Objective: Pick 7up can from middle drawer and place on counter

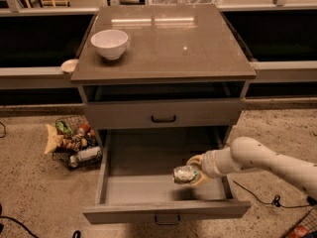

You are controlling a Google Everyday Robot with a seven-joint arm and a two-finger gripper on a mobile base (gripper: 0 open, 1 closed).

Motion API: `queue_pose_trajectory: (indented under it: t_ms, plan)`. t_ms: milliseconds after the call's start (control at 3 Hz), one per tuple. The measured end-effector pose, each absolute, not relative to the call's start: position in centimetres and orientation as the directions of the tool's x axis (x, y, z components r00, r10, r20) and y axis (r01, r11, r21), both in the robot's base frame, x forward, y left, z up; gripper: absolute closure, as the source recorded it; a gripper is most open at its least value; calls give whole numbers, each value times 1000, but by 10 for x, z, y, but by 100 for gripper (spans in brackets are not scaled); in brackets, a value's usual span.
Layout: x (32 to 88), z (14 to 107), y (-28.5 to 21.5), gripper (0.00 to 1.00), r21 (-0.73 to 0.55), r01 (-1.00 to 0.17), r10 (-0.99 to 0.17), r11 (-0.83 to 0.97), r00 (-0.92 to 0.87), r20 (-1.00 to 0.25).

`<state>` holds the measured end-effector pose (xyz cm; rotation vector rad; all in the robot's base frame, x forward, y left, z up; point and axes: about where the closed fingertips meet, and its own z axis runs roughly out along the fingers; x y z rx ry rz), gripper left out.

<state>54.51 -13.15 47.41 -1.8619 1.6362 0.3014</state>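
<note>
Silvery with a hint of green, the can (183, 174) is held sideways, pinched between the two yellowish fingers (196, 159) of the gripper (190, 174), one above it and one below. Both hang inside the open drawer (143, 186), toward its 4 o'clock corner, near the right wall and not far behind the front panel. A dark shadow lies on the drawer floor just beneath the can, at its 6 o'clock. The white arm (260, 157) reaches in from 3 o'clock, crossing over the drawer's right wall. Above the drawer, at 12 o'clock, is a closed drawer front (124, 117) with a black handle (163, 118), and above that an open, dark slot. The counter (173, 48) tops the cabinet, glossy and streaked with light reflections. A white bowl (109, 43) stands on it toward the 10 o'clock corner, well apart from the can. On the speckled floor at the drawer's 9 o'clock stands a wire basket (74, 147) filled with packets and bottles, just beside the drawer's left wall.
</note>
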Motion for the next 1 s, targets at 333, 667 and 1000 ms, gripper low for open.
queue_pose_trajectory:
  t_ms: [333,667,1000]
  plan:
    - [542,550,-151,100,-395,-916,-824,-74,279,-493]
    - [541,549,-150,100,-393,-916,-823,-73,278,-495]
    - [557,594,-155,100,-449,-888,-824,-105,330,-460]
